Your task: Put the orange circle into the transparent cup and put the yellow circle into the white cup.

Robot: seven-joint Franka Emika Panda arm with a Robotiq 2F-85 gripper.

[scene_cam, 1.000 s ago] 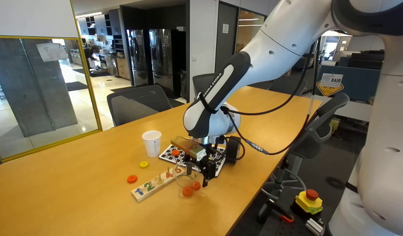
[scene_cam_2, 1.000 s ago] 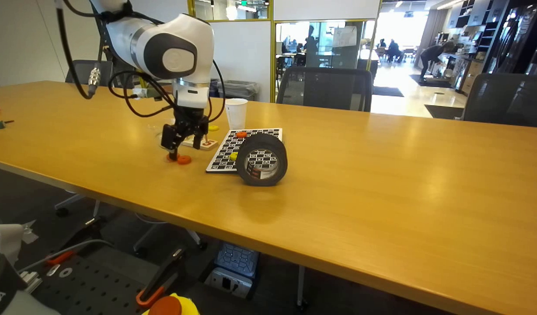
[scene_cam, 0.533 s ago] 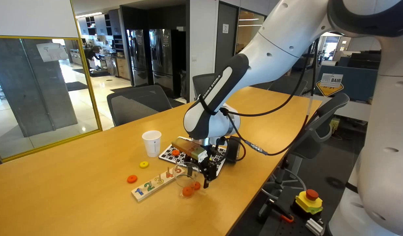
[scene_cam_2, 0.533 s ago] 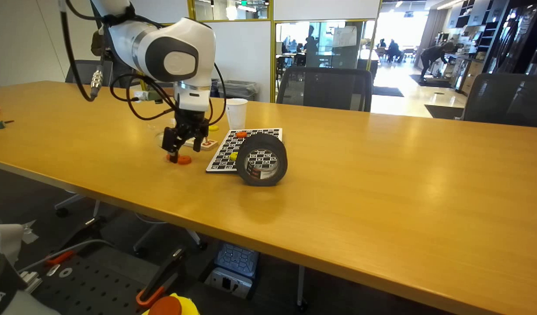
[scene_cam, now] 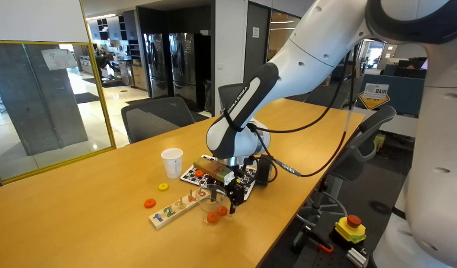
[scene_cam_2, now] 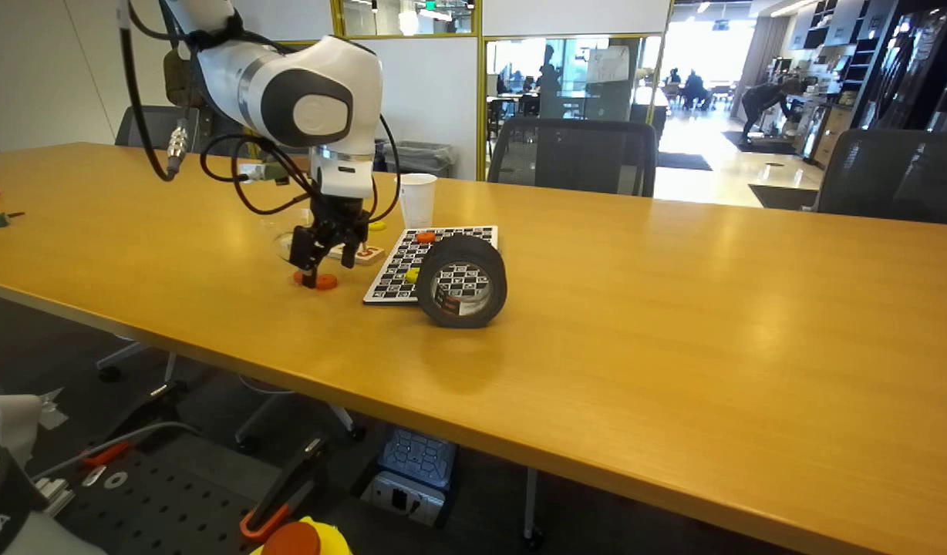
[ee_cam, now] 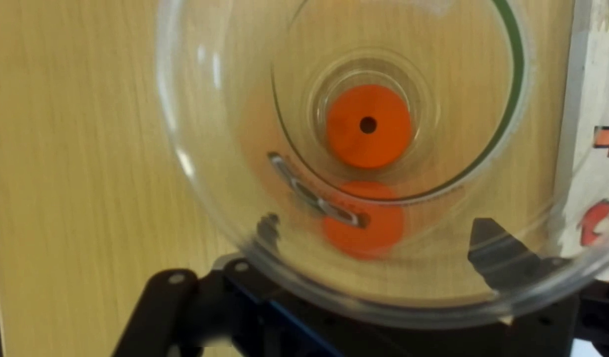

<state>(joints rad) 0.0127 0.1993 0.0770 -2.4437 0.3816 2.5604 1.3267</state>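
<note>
Slightly shifted since the earlier frame, the gripper hangs over the desk, fingers apart. Near the robot-side edge, a black tape roll stands by a checkered board. One orange circle lies near the fingers, just beside the transparent cup, which stands across the wrist view and holds another orange circle. Beyond come a numbered board, a loose orange circle, a yellow circle and, toward the far edge, the white cup.

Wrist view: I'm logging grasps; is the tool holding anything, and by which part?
Nothing is held: the tool stands open, with gaps on both sides of the orange disc seen between its jaws through the clear cup.
</note>
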